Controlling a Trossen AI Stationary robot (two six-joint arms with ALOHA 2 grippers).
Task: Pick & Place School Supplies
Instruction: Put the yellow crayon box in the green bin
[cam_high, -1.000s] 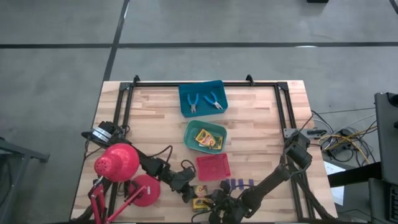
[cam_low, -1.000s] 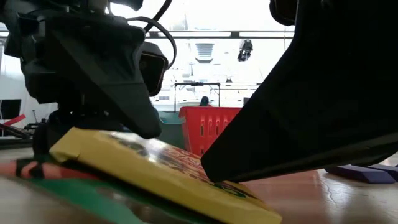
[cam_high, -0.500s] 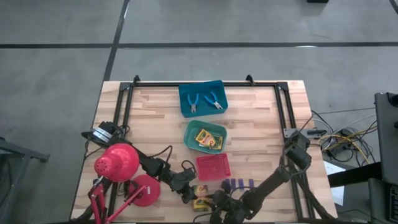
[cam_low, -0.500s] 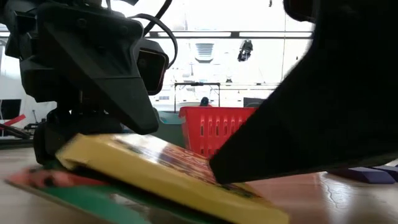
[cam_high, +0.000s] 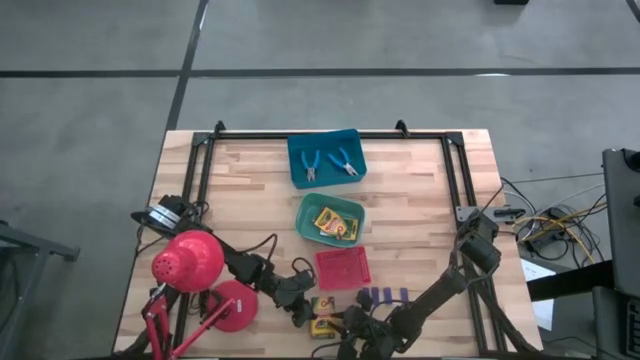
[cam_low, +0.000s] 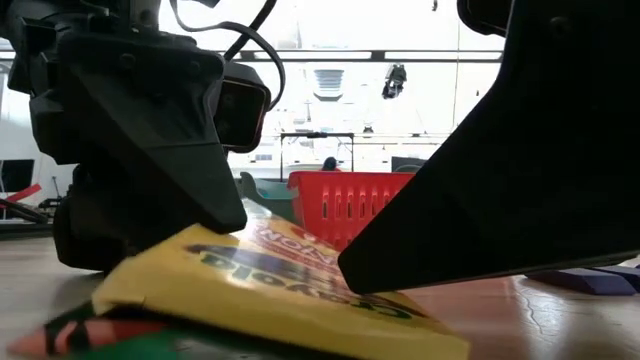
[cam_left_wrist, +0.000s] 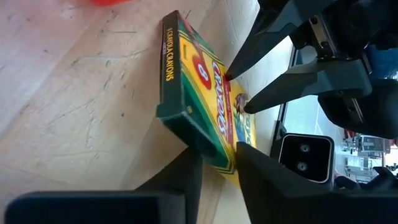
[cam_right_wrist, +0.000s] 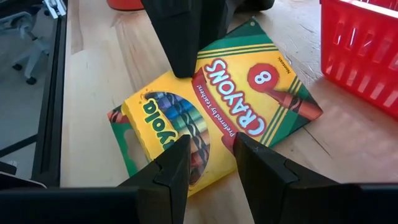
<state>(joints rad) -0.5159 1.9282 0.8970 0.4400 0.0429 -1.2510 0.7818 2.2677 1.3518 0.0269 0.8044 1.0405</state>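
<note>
High view first: at the near edge of the wooden table (cam_high: 250, 190), both grippers meet over the same crayon box (cam_high: 322, 325). The left gripper (cam_high: 303, 312) comes in from the left, just past the red desk lamp (cam_high: 188, 262), and its two dark fingers (cam_left_wrist: 186, 180) straddle one end of the yellow-and-green box without visibly squeezing it. The right gripper (cam_high: 352, 328) reaches in from the right; its fingers (cam_right_wrist: 171, 171) are parted, tips resting at the box's opposite edge. From table height that box sits tilted, one end raised off the wood.

Just right of the grippers lie the small dark blue-purple blocks (cam_high: 385, 296) in a short row. A little farther back stands the red tray (cam_high: 343, 268). Beyond it the green tray (cam_high: 330, 221) holds crayon boxes, and at the far edge the blue tray (cam_high: 325, 158) holds both blue-handled tools (cam_high: 327, 163).
</note>
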